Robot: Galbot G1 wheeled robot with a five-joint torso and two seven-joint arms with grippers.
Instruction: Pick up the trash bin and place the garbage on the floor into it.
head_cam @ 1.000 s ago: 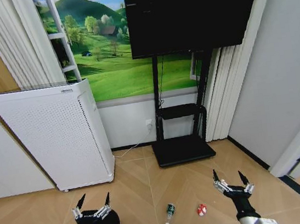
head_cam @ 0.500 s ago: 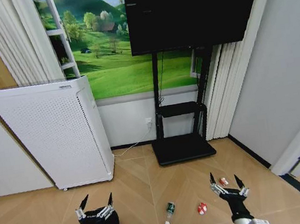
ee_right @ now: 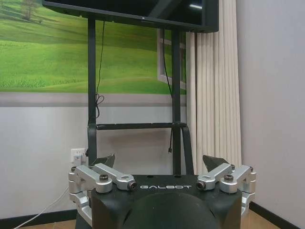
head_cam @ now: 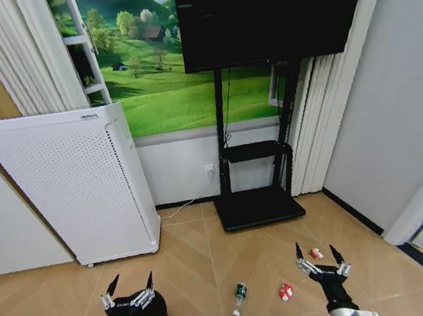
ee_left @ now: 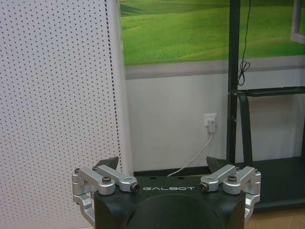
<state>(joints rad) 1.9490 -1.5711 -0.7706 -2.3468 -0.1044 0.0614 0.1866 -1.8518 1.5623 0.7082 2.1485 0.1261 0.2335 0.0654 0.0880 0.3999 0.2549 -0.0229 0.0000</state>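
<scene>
Head view: scene shifted slightly since half a second ago, camera moved; litter unmoved on floor. Left end effector (head_cam: 127,284) at 7 o'clock, wide open, empty. Right end effector (head_cam: 316,254) at 5 o'clock, wide open, empty. Bottle (head_cam: 239,298) at 6 o'clock; red wrapper (head_cam: 285,292) beside it; second wrapper (head_cam: 316,254) between right fingertips, beyond them.

Left wrist view: fingers (ee_left: 107,164) spread, empty, facing white appliance (ee_left: 52,105).

Right wrist view: fingers (ee_right: 213,163) spread, empty, facing TV stand (ee_right: 136,126).

A tall white perforated appliance (head_cam: 71,188) stands against the wall beside a black television (head_cam: 270,14) on its black stand (head_cam: 255,191); green meadow mural (head_cam: 164,94) behind.

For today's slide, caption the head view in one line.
Both open grippers, left and right, hover over the wood floor near a bottle and two red wrappers.
</scene>
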